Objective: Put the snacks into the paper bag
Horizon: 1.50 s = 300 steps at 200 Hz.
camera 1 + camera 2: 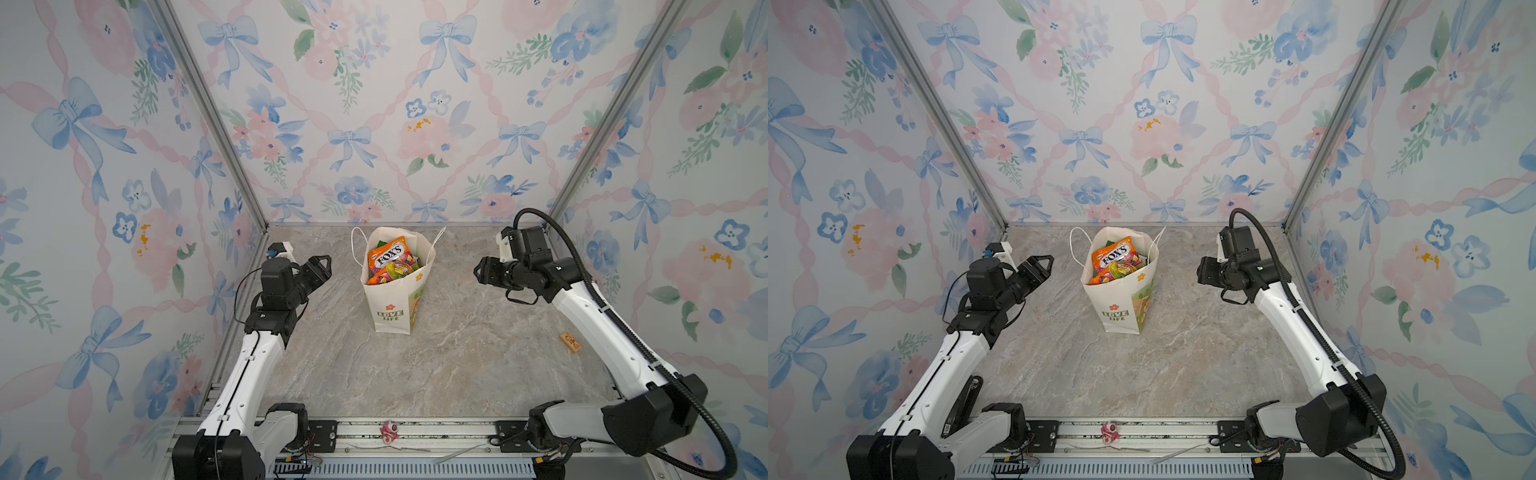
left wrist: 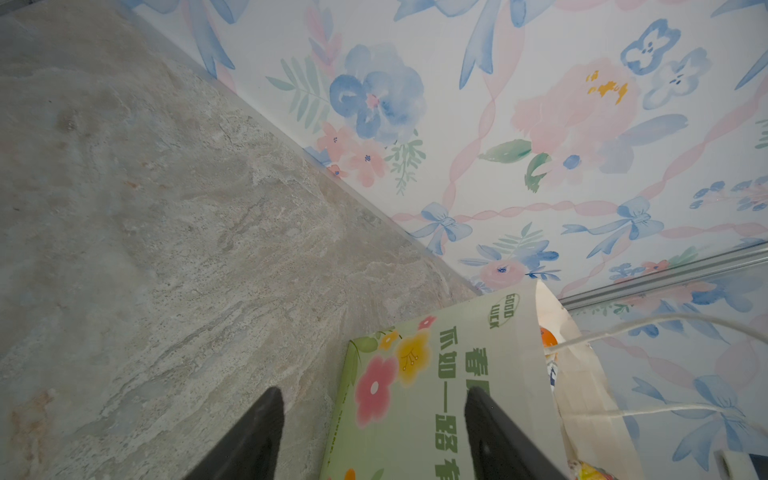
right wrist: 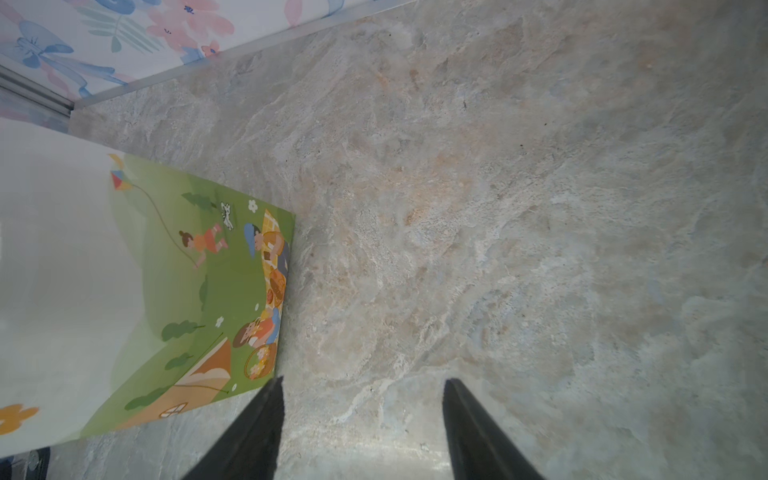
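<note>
The cream paper bag [image 1: 392, 305] [image 1: 1119, 301] stands upright at the back middle of the table in both top views. It is filled with snacks [image 1: 388, 252] [image 1: 1113, 254]: an orange FOX'S packet on top, with green and multicoloured packets under it. My left gripper [image 1: 323, 266] [image 1: 1045, 264] hovers open a short way left of the bag, empty. In the left wrist view the gripper [image 2: 374, 401] faces the bag's green printed side [image 2: 415, 374]. My right gripper [image 1: 478, 270] [image 1: 1201, 271] hovers open to the bag's right, empty. In the right wrist view the gripper [image 3: 361, 386] is over bare table beside the bag [image 3: 62, 270].
A small wooden block [image 1: 569, 343] lies by the right wall next to the right arm. A tiny pink pig figure [image 1: 389, 432] [image 1: 1109, 431] sits on the front metal rail. Floral walls close in the left, back and right sides.
</note>
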Motion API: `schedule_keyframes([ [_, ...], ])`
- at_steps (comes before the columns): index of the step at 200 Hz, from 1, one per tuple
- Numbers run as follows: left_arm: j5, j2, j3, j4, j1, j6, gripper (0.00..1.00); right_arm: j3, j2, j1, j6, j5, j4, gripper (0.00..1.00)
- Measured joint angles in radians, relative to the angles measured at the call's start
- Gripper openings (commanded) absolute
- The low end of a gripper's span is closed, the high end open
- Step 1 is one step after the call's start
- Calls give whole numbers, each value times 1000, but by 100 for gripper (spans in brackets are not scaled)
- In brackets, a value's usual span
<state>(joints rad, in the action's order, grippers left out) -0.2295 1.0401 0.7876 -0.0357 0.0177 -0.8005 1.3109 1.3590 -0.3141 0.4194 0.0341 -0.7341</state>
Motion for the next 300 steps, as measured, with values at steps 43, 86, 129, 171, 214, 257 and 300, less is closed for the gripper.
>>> schedule_keyframes([
  [43,26,27,-61,77,0,10,98,-70,64,-1,-12,-16,127,77],
  [86,71,134,-74,118,26,52,98,-123,114,-14,-26,-74,266,78],
  [129,107,190,-88,174,83,87,98,-130,211,-119,-7,-146,349,79],
  [171,129,218,-108,205,101,89,98,-34,340,-222,19,-188,379,79],
  [214,147,301,-107,265,159,101,98,19,392,-257,32,-227,398,79],
  [257,156,416,-92,292,230,101,98,19,392,-259,45,-240,399,79],
  [300,191,426,-44,296,276,108,98,48,416,-280,45,-271,394,79],
])
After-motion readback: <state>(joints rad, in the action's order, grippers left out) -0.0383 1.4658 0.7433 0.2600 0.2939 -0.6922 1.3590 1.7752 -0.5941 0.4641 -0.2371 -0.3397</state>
